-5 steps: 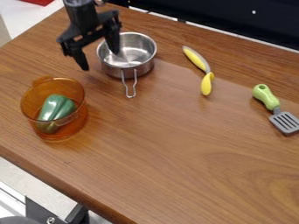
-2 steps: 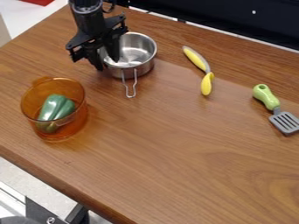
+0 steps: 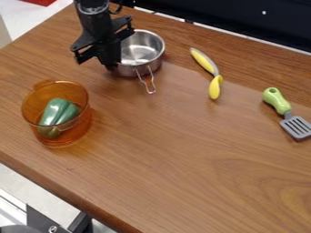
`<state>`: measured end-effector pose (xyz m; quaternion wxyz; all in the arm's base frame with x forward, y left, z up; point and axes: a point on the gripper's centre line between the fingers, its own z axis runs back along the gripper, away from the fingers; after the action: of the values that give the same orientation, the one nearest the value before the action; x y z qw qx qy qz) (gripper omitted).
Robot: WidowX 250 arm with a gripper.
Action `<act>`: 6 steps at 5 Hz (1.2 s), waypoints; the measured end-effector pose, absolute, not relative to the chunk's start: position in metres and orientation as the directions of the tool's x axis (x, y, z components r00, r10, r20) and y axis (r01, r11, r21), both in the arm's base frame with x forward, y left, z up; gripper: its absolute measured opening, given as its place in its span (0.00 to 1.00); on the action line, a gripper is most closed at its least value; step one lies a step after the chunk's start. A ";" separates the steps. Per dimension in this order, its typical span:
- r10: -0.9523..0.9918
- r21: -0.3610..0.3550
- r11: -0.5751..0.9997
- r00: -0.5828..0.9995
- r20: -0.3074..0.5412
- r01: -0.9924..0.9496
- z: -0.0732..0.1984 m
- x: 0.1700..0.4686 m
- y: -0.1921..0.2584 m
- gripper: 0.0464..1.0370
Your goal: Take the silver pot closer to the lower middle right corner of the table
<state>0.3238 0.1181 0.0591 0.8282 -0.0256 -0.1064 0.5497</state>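
Where the desk point(image 3: 182, 164) runs down to its near edge, pale and black hardware point(image 3: 42, 223) shows below it at the lower left, with a round grey piece in the corner. Farther in, on the left part of the wooden top, stands a see-through orange pot point(image 3: 86, 119), with a green pepper point(image 3: 56, 111) lying inside it against the wall. Well over to the right, near the view's right edge, a spatula point(image 3: 277, 101) lies flat, its light green handle pointing away and its slotted grey head toward the near side. Beyond these, right of centre, a slim yellow-and-grey utensil point(image 3: 205, 61) lies aslant, its rounded yellow end nearer.

To the left of that utensil, on the far left part of the desk, is the silver pot point(image 3: 141, 63), open side up, its wire handle pointing to the near side and a little to the right. Whether its base touches the wood, I cannot tell. At its left side the black tool point(image 3: 113, 66) hangs down from the arm point(image 3: 94, 20), clamped on the pot's wall. Past the desk's far edge is a dark panel point(image 3: 243, 22), and at the top left something red point(image 3: 41, 2).
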 end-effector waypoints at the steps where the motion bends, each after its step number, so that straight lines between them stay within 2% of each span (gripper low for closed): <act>1: 0.920 -0.171 0.386 0.366 0.137 -0.906 0.059 0.325 0.116 0.01; 3: 0.930 -0.170 0.367 0.366 0.041 -0.914 0.066 0.323 0.102 0.01; 4: 0.915 -0.224 0.398 0.403 0.026 -0.890 0.088 0.316 0.091 0.01; 6: 0.827 -0.276 0.542 0.563 0.005 -0.794 0.109 0.268 0.045 0.01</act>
<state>0.2676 0.0453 0.1090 0.8755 -0.1219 -0.0674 0.4627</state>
